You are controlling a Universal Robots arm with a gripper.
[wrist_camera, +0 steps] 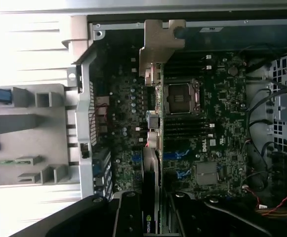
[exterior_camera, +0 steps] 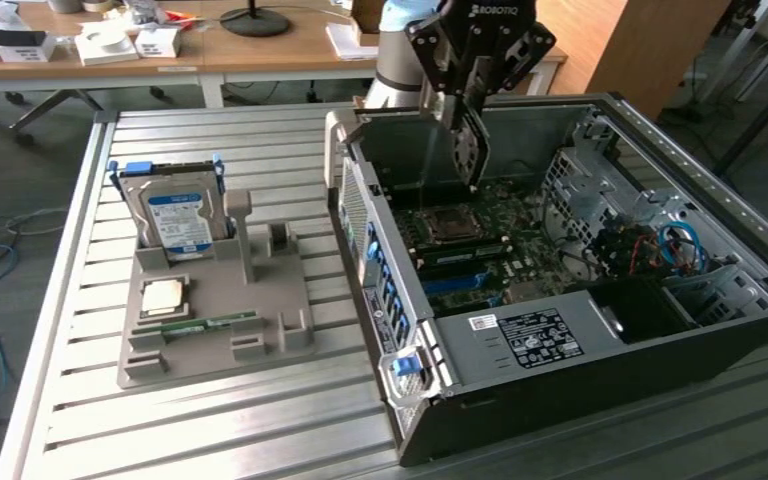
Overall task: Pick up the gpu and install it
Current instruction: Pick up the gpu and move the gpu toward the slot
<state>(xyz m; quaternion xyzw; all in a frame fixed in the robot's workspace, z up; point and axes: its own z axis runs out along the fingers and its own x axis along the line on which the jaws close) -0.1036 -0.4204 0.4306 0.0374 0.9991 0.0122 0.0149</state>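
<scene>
Gripper: the gripper (exterior_camera: 466,100) (wrist_camera: 155,215) is closed on the gpu, one black finger (wrist_camera: 128,217) pressed to each flat face of the card.
Gpu: the gpu (exterior_camera: 468,150) (wrist_camera: 151,165) hangs upright from the gripper, inside the open computer case, over the motherboard and just beside the processor socket. Whether its lower end touches the board cannot be told.
Bracket: in the wrist view the pale metal bracket (wrist_camera: 160,44) forms the card's far end, near the case wall.
Computer case: the computer case (exterior_camera: 531,340) lies on its side on the bench, its open side upward.
Motherboard: the motherboard (exterior_camera: 504,250) (wrist_camera: 222,128) is dark green, and the processor socket (exterior_camera: 444,222) (wrist_camera: 182,96) is uncovered.
Holder: a grey holder (exterior_camera: 211,330) sits on the bench at the exterior view's left, well apart from the gripper.
Hard drive: the hard drive (exterior_camera: 177,215) stands upright in the holder.
Memory stick: the memory stick (exterior_camera: 197,325) stands on its long edge in the holder.
Bench: the bench (exterior_camera: 224,430) has a slatted metal top.
</scene>
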